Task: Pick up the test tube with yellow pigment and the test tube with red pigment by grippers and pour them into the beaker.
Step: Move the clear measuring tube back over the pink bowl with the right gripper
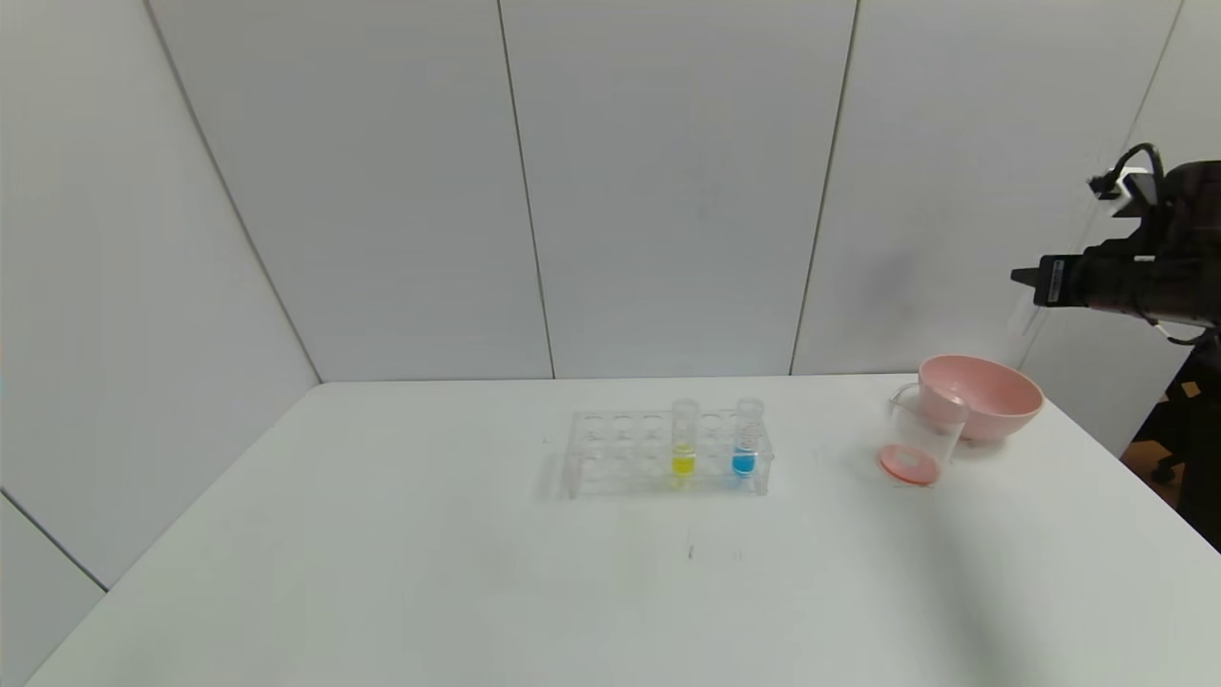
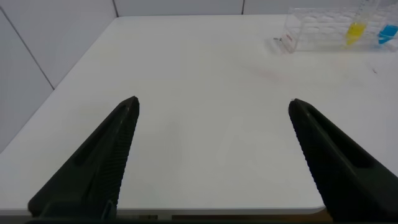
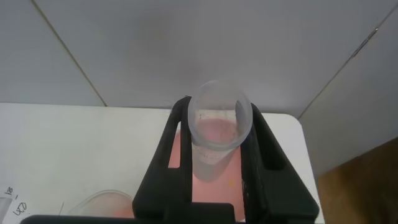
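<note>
My right gripper (image 1: 1025,279) hangs high at the far right, above the pink bowl (image 1: 992,391), shut on the test tube with red pigment (image 3: 219,124). The tube's open mouth faces the wrist camera, and only a pink tint shows through it. The beaker (image 1: 920,441) stands in front of the bowl with a thin red-orange layer at its bottom. The test tube with yellow pigment (image 1: 684,439) stands upright in the clear rack (image 1: 610,453) at mid-table. My left gripper (image 2: 214,101) is open over the table's near left part, holding nothing.
A tube with blue liquid (image 1: 746,441) stands in the rack to the right of the yellow one. The white table (image 1: 382,534) meets grey wall panels at the back. Its right edge runs close by the bowl.
</note>
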